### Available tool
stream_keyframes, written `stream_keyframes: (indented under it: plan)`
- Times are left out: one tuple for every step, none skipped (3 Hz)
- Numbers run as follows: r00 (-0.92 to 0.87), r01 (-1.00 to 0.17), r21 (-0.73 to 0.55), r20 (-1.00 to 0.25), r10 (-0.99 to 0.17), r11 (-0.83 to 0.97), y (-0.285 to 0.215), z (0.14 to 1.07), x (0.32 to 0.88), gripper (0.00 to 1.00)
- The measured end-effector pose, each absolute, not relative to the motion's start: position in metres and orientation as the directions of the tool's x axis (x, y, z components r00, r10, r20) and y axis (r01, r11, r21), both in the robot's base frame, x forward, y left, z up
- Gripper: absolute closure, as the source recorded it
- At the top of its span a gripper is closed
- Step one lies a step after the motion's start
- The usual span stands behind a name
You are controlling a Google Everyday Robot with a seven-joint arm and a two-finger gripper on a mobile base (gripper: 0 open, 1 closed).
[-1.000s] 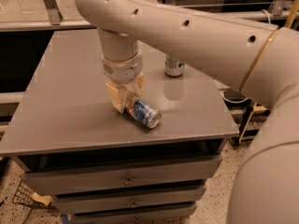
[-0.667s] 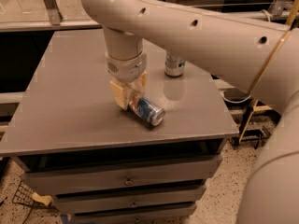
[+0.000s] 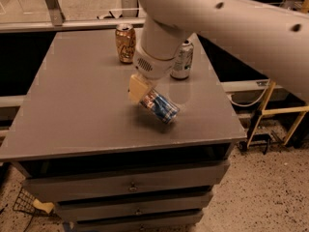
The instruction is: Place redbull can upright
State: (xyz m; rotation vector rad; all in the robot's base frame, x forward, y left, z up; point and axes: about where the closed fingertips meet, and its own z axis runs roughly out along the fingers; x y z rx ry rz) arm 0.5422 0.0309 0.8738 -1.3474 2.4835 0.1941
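Note:
The redbull can (image 3: 160, 107), slim, blue and silver, hangs tilted just above the grey table (image 3: 72, 105), its free end pointing down to the right. My gripper (image 3: 144, 95) is shut on the can's upper left end, and one tan finger (image 3: 136, 87) shows beside it. The wrist and the big white arm (image 3: 159, 42) come down from the upper right and hide the far finger. The can's shadow lies on the table under it.
An orange-copper can (image 3: 125, 43) stands upright at the back of the table. A silver-white can (image 3: 182, 59) stands upright at the back right, close behind the arm. The table's right edge (image 3: 231, 115) is near. Drawers (image 3: 130, 185) sit under the table top.
The redbull can lay on the table in the gripper; it is now lifted off the surface and tilted. The arm has shifted, uncovering the orange-copper can.

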Motion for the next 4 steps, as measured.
stream_keyframes:
  plan:
    - [-0.437,-0.862,0.038,-0.564,-0.701,0.506,0.034,0.897,0.555,1.00]
    - [-0.324,-0.890,0.108,-0.833,-0.449,0.443,0.047,0.935,0.582,1.00]
    - [-0.224,-0.914,0.097,-0.930,-0.293,0.393,0.036,0.955,0.587,1.00]
    - [-0.068,-0.933,-0.022,-0.969,-0.236,0.358,0.033,0.964,0.579,1.00]
